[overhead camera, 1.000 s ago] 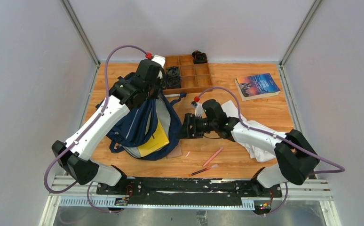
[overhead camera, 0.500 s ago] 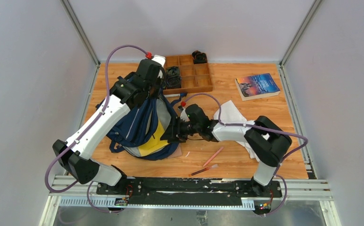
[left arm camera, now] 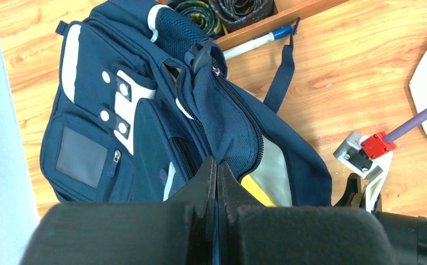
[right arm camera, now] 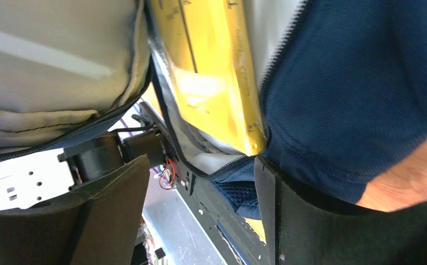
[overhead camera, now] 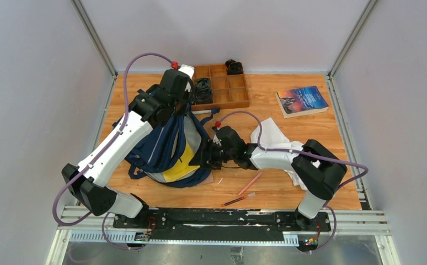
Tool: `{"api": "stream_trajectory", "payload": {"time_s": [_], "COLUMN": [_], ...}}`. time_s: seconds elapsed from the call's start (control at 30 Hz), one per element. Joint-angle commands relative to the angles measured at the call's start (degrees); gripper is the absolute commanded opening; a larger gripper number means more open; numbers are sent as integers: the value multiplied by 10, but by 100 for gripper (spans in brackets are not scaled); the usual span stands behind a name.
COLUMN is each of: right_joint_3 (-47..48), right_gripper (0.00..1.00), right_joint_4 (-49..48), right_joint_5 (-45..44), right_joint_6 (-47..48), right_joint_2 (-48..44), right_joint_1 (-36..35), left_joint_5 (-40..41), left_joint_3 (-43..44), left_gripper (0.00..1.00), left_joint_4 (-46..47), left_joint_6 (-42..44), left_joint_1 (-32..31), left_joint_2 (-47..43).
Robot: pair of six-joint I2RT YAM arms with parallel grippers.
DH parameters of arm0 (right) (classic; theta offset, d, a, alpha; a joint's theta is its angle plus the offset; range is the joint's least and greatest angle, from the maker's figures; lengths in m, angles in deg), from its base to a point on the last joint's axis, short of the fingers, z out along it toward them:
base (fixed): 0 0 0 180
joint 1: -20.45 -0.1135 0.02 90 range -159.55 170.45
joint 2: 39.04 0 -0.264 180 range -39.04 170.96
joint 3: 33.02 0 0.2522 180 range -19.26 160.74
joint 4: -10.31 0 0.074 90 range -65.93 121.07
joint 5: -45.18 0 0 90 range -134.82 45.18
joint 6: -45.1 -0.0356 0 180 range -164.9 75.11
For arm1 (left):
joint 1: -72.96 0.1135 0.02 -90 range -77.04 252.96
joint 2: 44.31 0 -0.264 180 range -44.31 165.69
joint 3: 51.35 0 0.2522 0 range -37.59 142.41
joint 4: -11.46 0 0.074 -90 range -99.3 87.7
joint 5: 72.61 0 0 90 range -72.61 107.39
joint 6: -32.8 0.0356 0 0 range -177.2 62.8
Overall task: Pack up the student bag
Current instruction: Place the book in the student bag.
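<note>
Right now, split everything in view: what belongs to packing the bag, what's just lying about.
Job: navy backpack, yellow book inside it, left pincer, right pincer; probably paperback, pencils.
Lying about: wooden divided tray, white cloth.

- Brown wooden compartment tray (overhead camera: 222,85), and there are dark rolled-up fabric strips in its left cell.
- Blue-covered paperback book (overhead camera: 302,100), right of the tray.
- Crumpled white cloth (overhead camera: 272,132), nearer, to the tray's right.
- Pink pencil (overhead camera: 250,183), nearer still, well apart from the tray.

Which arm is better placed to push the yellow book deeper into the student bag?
Likely right. The right gripper stands open at the mouth of the student bag, facing the yellow book; the left gripper is shut on the bag's fabric.
</note>
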Motion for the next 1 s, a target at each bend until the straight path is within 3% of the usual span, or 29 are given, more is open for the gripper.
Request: {"api": "stream_trajectory", "payload": {"time_s": [0.0, 0.13, 0.23, 0.37, 0.43, 0.57, 0.77, 0.87, 0.97], "right_joint_3": [-20, -10, -6, 29, 51, 71, 120, 190, 199], "right_gripper": [74, 74, 73, 54, 49, 52, 44, 40, 42], "right_joint_4": [113, 117, 64, 18, 25, 28, -45, -18, -13], "right_joint_5": [-72, -61, -46, -26, -27, -36, 6, 39, 45], "right_joint_6": [24, 8, -4, -6, 2, 8, -6, 1, 13], "right_joint_2": [9, 33, 49, 64, 70, 85, 135, 178, 187], "right_joint_1": [-1, -1, 0, 1, 0, 0, 8, 13, 14], "left_joint_5": [11, 2, -17, -35, -43, -58, -73, -74, -74], "left_joint_3": [19, 22, 19, 9, 4, -1, -7, -8, -7], "left_gripper": [0, 0, 0, 0, 0, 0, 0, 0, 0], "left_joint_4": [34, 34, 34, 34, 34, 35, 37, 37, 36], "left_joint_6": [7, 6, 9, 9, 8, 4, -3, -2, 1], "left_joint_1": [9, 9, 8, 9, 9, 9, 9, 9, 9], "left_joint_2": [-13, -10, -12, -19, -23, -29, -31, -34, -38]}}
